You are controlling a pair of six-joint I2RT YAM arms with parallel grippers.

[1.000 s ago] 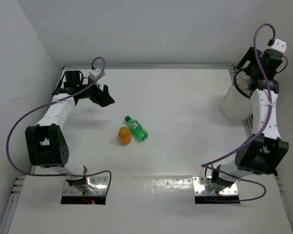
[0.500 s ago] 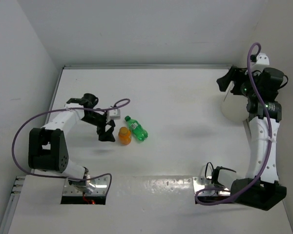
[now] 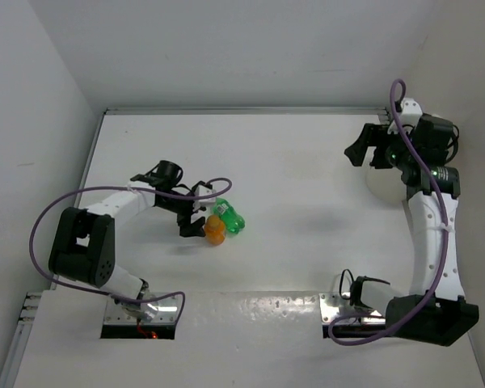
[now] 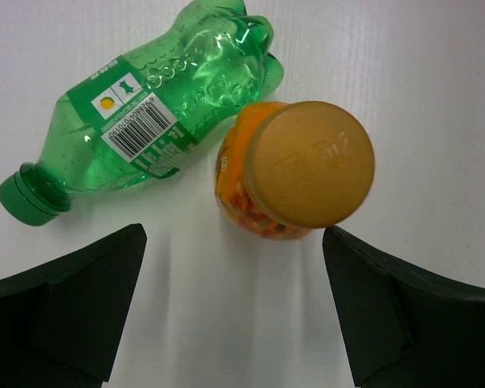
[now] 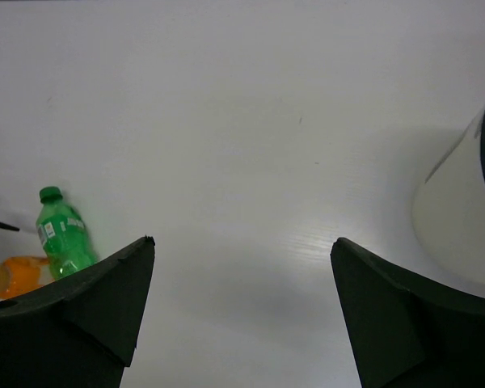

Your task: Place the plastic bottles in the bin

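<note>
A green bottle (image 3: 229, 217) lies on its side on the white table, touching an orange bottle (image 3: 215, 231). My left gripper (image 3: 196, 220) is open just left of the orange bottle, empty. In the left wrist view the orange bottle (image 4: 295, 170) shows cap-on between and just ahead of the fingertips, with the green bottle (image 4: 162, 97) behind it; the gripper (image 4: 233, 242) holds nothing. My right gripper (image 3: 362, 152) is open and empty, in the air left of the white bin (image 3: 381, 184), which the right arm largely hides. The right wrist view shows the gripper (image 5: 242, 240), the bin wall (image 5: 461, 218) and both bottles far left (image 5: 63, 234).
Grey walls close the table at the back and left. A raised rail runs along the table's far edge (image 3: 242, 111). The arm bases sit on metal plates (image 3: 145, 311) at the near edge.
My left arm has swung from the far left corner down to the bottles and nudged the orange one slightly. My right gripper has moved off the bin toward the left.
</note>
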